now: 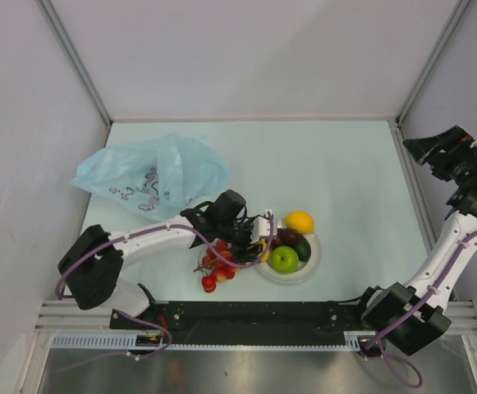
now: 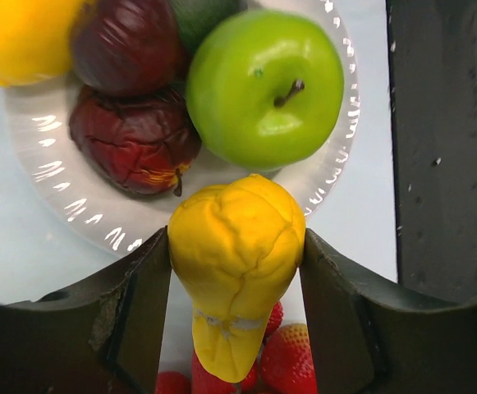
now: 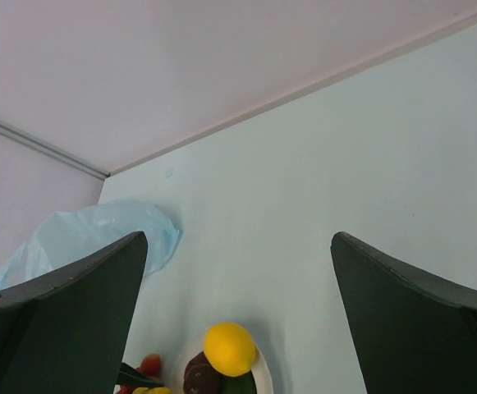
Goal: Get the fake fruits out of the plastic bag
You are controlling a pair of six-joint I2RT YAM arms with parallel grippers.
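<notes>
My left gripper (image 1: 263,234) (image 2: 236,271) is shut on the yellow banana (image 2: 236,246), holding it just above the left rim of the white plate (image 1: 310,268) (image 2: 57,193). On the plate lie a green apple (image 1: 284,259) (image 2: 263,86), a lemon (image 1: 300,222) (image 3: 230,348), an avocado (image 1: 304,248) and two dark maroon fruits (image 2: 131,139). The bunch of red fruits (image 1: 216,267) (image 2: 295,365) lies on the table left of the plate, under the banana. The light-blue plastic bag (image 1: 152,172) (image 3: 82,238) lies crumpled at the back left. My right gripper (image 1: 435,152) (image 3: 238,238) hangs open and holds nothing, high at the far right.
White walls close the table on three sides. The black base rail (image 1: 254,316) (image 2: 443,148) runs along the near edge, right beside the plate.
</notes>
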